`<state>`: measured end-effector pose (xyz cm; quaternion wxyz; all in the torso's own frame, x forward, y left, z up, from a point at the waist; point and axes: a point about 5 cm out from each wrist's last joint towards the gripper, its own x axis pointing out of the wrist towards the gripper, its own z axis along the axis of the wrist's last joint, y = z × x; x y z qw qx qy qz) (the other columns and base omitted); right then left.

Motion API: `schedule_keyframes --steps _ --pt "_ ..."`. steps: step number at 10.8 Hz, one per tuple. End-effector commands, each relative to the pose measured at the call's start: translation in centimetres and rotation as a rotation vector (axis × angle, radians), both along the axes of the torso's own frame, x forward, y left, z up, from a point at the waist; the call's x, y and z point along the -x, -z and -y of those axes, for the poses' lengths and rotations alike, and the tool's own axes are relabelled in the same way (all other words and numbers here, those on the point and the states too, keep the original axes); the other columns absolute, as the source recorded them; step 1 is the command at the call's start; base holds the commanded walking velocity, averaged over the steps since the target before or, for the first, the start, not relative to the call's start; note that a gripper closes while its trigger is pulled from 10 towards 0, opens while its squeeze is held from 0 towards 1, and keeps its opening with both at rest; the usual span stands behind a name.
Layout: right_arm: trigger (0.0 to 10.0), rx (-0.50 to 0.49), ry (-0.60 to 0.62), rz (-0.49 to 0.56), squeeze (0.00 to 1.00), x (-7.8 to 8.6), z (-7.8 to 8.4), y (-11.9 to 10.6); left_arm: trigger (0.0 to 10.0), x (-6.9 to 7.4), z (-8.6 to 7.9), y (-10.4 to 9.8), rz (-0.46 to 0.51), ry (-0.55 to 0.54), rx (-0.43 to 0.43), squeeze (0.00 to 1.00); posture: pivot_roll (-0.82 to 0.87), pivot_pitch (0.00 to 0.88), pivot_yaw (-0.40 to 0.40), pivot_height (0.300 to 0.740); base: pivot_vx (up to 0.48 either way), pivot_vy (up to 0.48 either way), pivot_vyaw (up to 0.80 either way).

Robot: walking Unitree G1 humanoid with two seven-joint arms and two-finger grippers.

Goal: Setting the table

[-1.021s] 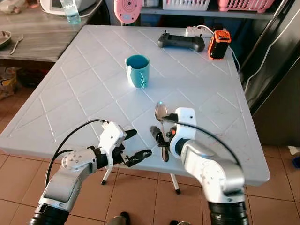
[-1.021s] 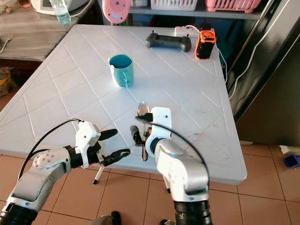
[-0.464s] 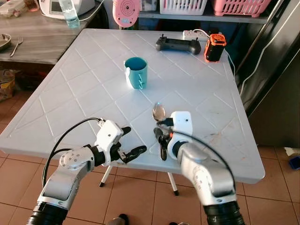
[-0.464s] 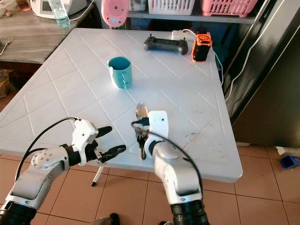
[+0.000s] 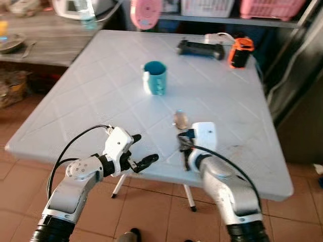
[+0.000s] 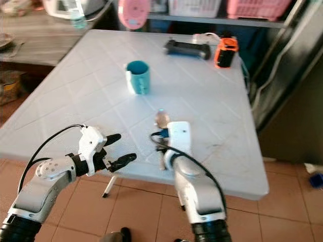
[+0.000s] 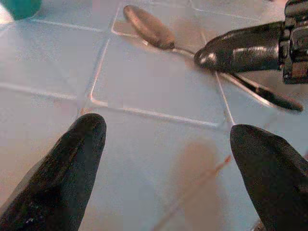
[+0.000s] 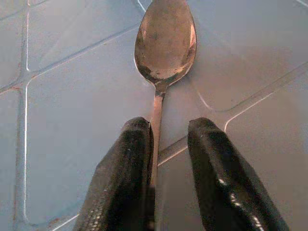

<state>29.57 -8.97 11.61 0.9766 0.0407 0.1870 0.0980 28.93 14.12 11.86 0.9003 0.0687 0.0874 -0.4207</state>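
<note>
A metal spoon [image 8: 165, 45] lies flat on the white table [image 5: 91, 85] near its front edge, bowl pointing away from me. My right gripper [image 8: 171, 127] sits low over the handle with a finger on each side. The handle lies against one finger [image 8: 130, 163], and a gap shows to the other, so the gripper is open. My left gripper [image 5: 144, 148] hovers open at the table's front edge, left of the spoon [image 7: 149, 26], with nothing between its fingers [image 7: 72, 168]. A teal mug [image 5: 155, 77] stands upright farther back, toward the middle of the table.
At the far right of the table lie a black controller [image 5: 200, 49], an orange device [image 5: 240, 52] and a white power strip [image 5: 219, 38]. A wooden counter [image 5: 40, 45] adjoins on the left. A dark cabinet [image 5: 303, 75] stands to the right.
The whole view has shifted and blurred, so the camera moved. The spoon stays on the table, and both grippers keep about the same places relative to it.
</note>
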Motion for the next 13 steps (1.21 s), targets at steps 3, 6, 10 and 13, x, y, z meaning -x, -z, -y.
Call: schedule_keyframes --steps 3,6,10,13 --pt "0.0 0.086 0.138 -0.212 0.0 1.3 4.1 5.1 10.0 -0.1 -0.2 0.0 -0.013 -0.022 -0.008 0.0 0.16 0.192 0.05 0.74 0.0 0.0 0.0" --pt "0.0 0.205 0.125 -0.121 0.0 0.2 6.7 4.6 10.0 -0.3 0.0 -0.2 -0.025 -0.025 -0.008 0.0 0.16 0.196 0.065 0.74 0.0 0.0 0.0" --pt "0.0 0.437 -0.033 0.01 0.0 0.0 7.8 4.1 10.0 -0.2 0.5 -0.2 -0.033 -0.02 0.0 0.0 0.16 0.204 0.072 0.74 0.0 0.0 0.0" --pt "7.6 0.32 0.066 0.136 0.0 0.1 7.3 2.4 10.0 -0.2 0.8 -0.1 -0.035 -0.009 -0.002 0.0 0.15 0.205 0.071 0.74 0.0 0.0 0.0"
